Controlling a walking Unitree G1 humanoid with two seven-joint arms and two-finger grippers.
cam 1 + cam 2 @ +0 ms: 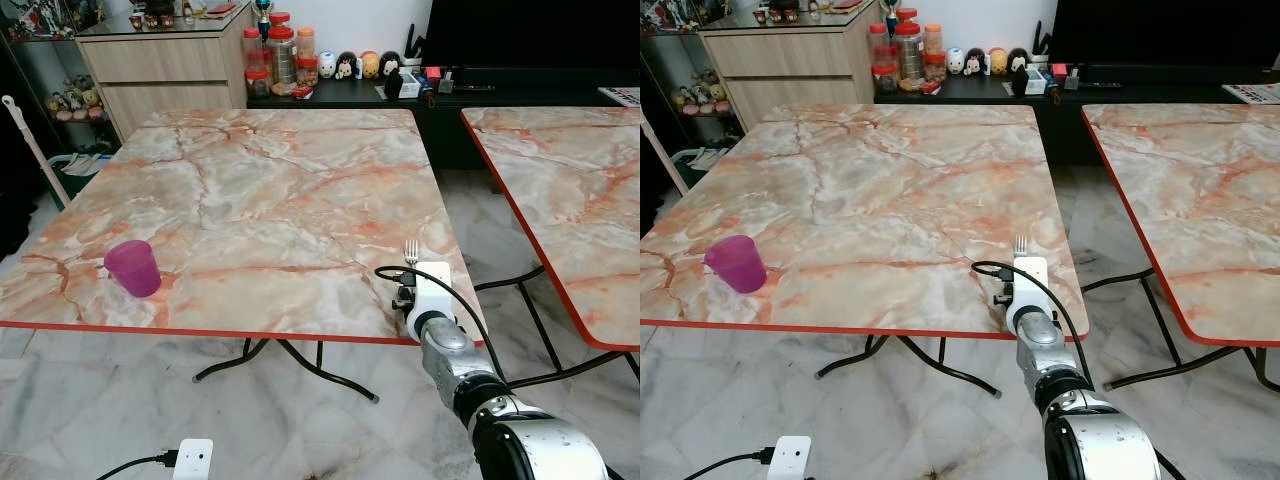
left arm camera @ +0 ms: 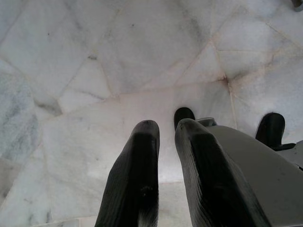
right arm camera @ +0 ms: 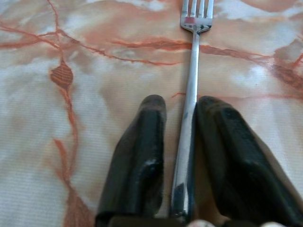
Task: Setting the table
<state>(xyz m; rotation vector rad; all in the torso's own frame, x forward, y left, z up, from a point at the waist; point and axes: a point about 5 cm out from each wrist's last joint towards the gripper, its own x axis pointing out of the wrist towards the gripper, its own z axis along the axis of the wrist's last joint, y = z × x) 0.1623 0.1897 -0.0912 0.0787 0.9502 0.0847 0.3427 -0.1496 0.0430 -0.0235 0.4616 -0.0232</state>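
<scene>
A silver fork (image 3: 191,90) lies along the marble table (image 1: 260,180) near its front right edge, tines pointing away from me. My right gripper (image 3: 182,101) is open around the fork's handle, low over the tabletop; in the left eye view the fork's tines (image 1: 411,250) stick out past the white wrist block. A purple cup (image 1: 133,268) stands upright near the front left edge, far from the right gripper. My left gripper (image 2: 165,126) hangs idle over the pale stone floor with its fingers slightly apart and nothing in them.
A second marble table (image 1: 570,190) stands to the right across a narrow gap. Behind are a wooden cabinet (image 1: 165,65), jars (image 1: 280,55) and small figurines on a dark low unit. My white left wrist block with a cable hangs above the floor.
</scene>
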